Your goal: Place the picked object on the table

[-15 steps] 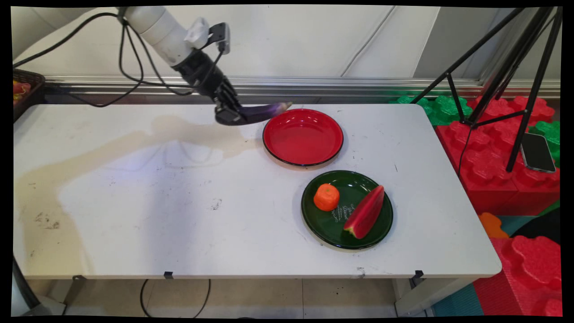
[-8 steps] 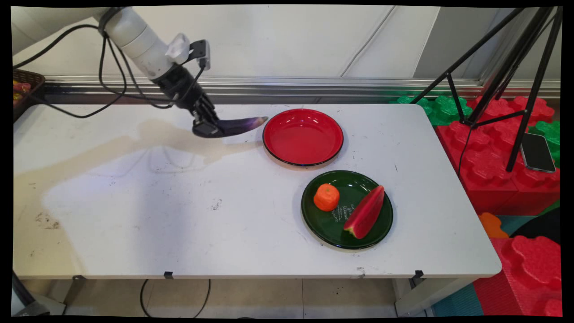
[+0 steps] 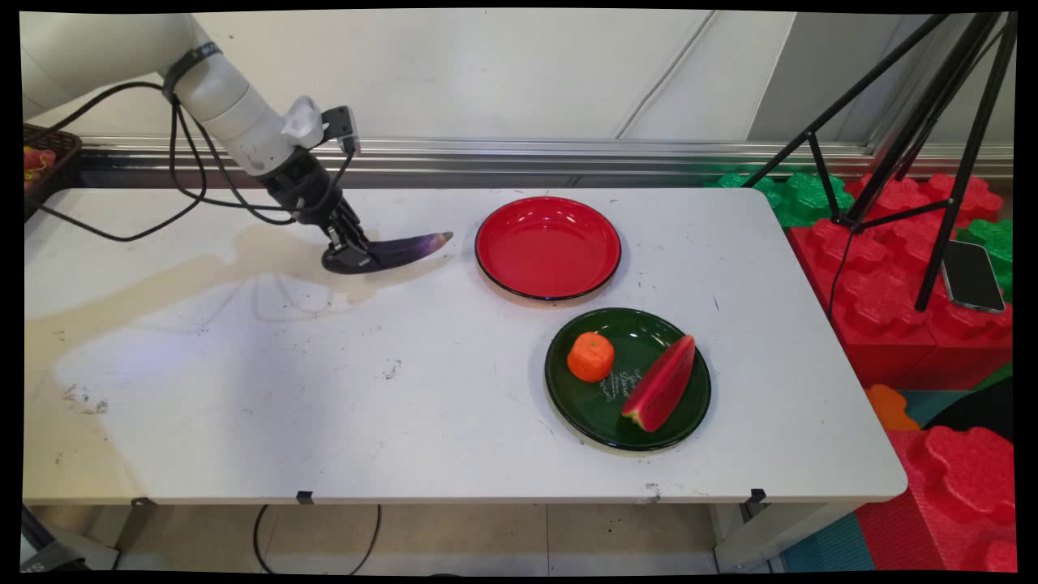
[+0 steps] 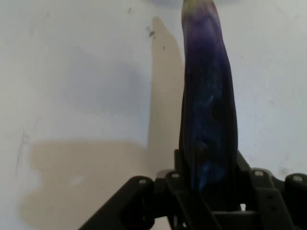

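Purple eggplant (image 3: 405,247) sits clamped in the black gripper (image 3: 347,255) low over the white table (image 3: 324,389), left of the red plate (image 3: 547,247).

white table (image 3: 243,422), pale panelled wall (image 3: 527,73), black tripod (image 3: 916,122), tiled floor (image 3: 486,535)

The arm (image 3: 219,89) is a round white tube with a black band near its upper end, and a small pale fitting and dark camera block sit at the wrist. Black cables (image 3: 174,174) hang from it in loose loops. The gripper (image 3: 345,253) is black, its linkage (image 4: 158,196) studded with small silver screws.
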`<state>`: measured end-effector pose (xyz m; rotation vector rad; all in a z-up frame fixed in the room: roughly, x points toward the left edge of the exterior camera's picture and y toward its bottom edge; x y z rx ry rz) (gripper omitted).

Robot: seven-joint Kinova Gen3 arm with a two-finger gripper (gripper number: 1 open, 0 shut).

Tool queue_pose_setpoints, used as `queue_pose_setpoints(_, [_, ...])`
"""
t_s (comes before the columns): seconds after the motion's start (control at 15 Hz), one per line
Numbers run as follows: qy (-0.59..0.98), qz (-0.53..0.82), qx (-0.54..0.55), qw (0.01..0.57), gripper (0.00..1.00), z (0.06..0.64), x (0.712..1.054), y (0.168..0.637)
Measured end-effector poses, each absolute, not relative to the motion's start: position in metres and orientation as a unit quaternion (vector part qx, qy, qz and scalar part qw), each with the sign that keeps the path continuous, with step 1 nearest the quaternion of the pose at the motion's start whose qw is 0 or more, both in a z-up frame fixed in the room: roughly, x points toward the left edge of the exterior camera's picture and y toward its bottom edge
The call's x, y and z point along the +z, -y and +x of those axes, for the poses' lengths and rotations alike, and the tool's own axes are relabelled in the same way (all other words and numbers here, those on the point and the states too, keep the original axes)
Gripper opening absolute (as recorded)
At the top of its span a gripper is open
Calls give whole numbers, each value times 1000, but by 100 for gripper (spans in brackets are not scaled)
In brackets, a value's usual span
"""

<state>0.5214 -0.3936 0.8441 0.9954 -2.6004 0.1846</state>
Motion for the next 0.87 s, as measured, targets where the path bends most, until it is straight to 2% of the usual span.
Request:
queue_pose_setpoints(0.47, [905,387,61,167,0,533,819,383])
queue_pose_setpoints(0.53, [903,390,61,168,100,534,817,381])
queue_pose_setpoints(0.87, [901,392,61,174,100,539,815,375])
